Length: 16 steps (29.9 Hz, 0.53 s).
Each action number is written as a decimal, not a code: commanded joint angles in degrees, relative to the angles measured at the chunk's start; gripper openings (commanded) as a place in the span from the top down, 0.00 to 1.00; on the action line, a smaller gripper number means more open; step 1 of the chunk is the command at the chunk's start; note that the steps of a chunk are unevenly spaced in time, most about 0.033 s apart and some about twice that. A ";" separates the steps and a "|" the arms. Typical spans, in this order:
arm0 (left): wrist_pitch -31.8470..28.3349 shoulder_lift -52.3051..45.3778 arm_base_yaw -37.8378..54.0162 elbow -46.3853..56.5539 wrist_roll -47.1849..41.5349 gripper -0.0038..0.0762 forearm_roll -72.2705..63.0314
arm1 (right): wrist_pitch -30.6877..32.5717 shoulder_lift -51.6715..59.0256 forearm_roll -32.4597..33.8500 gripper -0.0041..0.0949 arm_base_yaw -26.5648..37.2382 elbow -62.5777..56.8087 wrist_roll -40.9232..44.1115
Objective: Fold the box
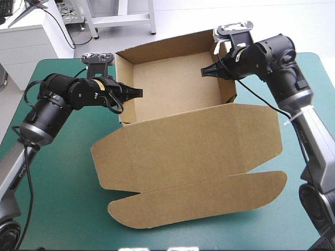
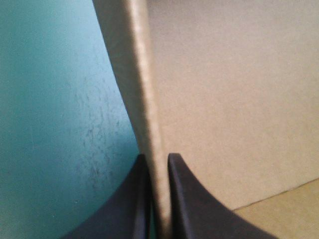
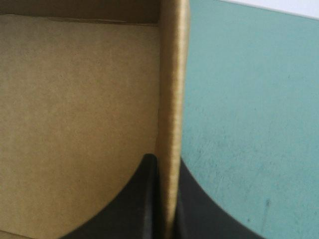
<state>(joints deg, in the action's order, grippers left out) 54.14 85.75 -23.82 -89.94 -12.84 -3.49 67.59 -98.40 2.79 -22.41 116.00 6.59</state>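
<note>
Teal-green cover [image 1: 57,204] runs across the whole table, and the box [image 1: 178,83] is held up above it as an open tray toward 12 o'clock, its lid [image 1: 193,141] extending toward 6 o'clock with the curved flap [image 1: 199,201] at the near end. At the tray's 9 o'clock side the left gripper [image 1: 137,93] has its black fingers pinched almost together on the left wall [image 2: 144,99], one finger inside the tray and one outside. The right gripper [image 1: 205,71] does the same on the right wall [image 3: 172,74] at 3 o'clock. It looks to me like the side walls are being gripped to carry the box. To do that well, I'd say both pinches want to be even and square to the board, with no pull toward 9 or 3 that would splay the tray. When they let go, each should open first and then back straight off, so neither wall gets tugged outward.
</note>
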 commanded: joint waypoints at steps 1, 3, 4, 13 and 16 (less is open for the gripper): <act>-4.15 -0.17 -0.94 -1.92 4.71 0.96 -4.36 | 2.93 -0.87 -5.99 0.98 -0.40 1.59 -3.30; -3.25 1.37 -0.94 -1.92 5.33 0.96 -4.60 | 4.12 -2.55 -6.13 0.98 -0.40 1.45 -3.95; -2.82 1.93 -0.94 -1.92 5.42 0.96 -4.60 | 4.12 -3.19 -6.27 0.98 -0.40 0.94 -3.95; -0.54 8.01 -0.94 -1.92 8.72 0.96 -4.69 | 4.12 -9.33 -10.15 0.98 -0.40 -0.66 -5.04; 0.88 9.43 -0.94 -1.92 10.49 0.96 -4.37 | 4.12 -10.67 -11.17 0.98 -0.40 -0.66 -5.04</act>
<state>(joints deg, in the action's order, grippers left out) 60.52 97.13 -23.66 -89.71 -7.71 -2.56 71.19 -110.89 0.00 -21.85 113.95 4.59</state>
